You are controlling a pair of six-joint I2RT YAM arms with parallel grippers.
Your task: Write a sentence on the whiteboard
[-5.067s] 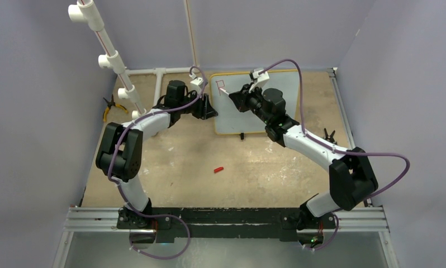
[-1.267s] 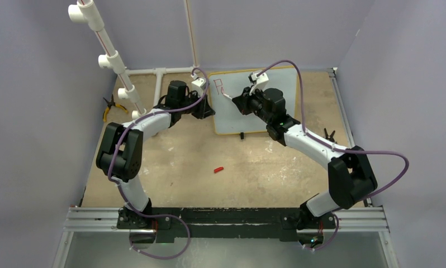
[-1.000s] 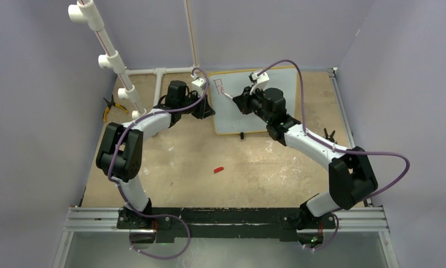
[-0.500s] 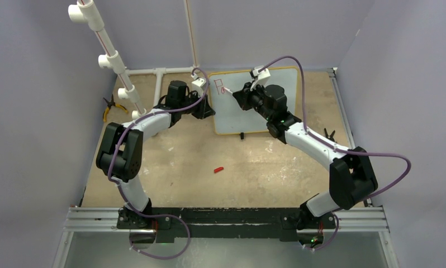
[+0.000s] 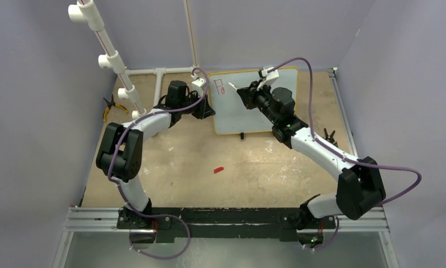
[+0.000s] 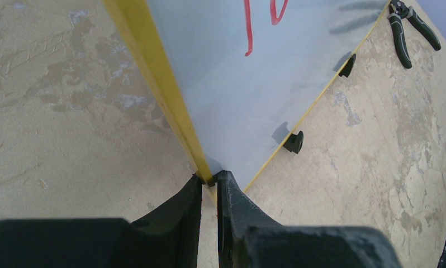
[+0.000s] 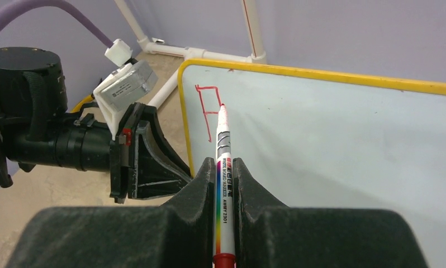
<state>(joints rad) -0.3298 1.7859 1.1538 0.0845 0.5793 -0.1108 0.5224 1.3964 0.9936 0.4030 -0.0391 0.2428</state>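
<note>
The whiteboard (image 5: 254, 109), white with a thin yellow frame, lies at the back middle of the table. My left gripper (image 5: 208, 107) is shut on its left frame edge (image 6: 170, 106). My right gripper (image 5: 244, 95) is shut on a white marker (image 7: 223, 167) with a rainbow stripe and red tip. The tip points at the board's top-left corner, beside the red writing (image 7: 208, 109). The red writing (image 5: 221, 87) is a squared "P" and a small "o"; its lower strokes show in the left wrist view (image 6: 248, 28).
A red marker cap (image 5: 218, 169) lies mid-table. Yellow-handled pliers (image 5: 110, 109) lie at the left by a white PVC pipe frame (image 5: 112, 56). Black pliers (image 5: 328, 135) lie right of the board, also in the left wrist view (image 6: 411, 28). Purple walls enclose the table.
My right gripper has moved right and back along the board's top with the marker. A small "o" now stands beside the "P". The left gripper has not moved.
</note>
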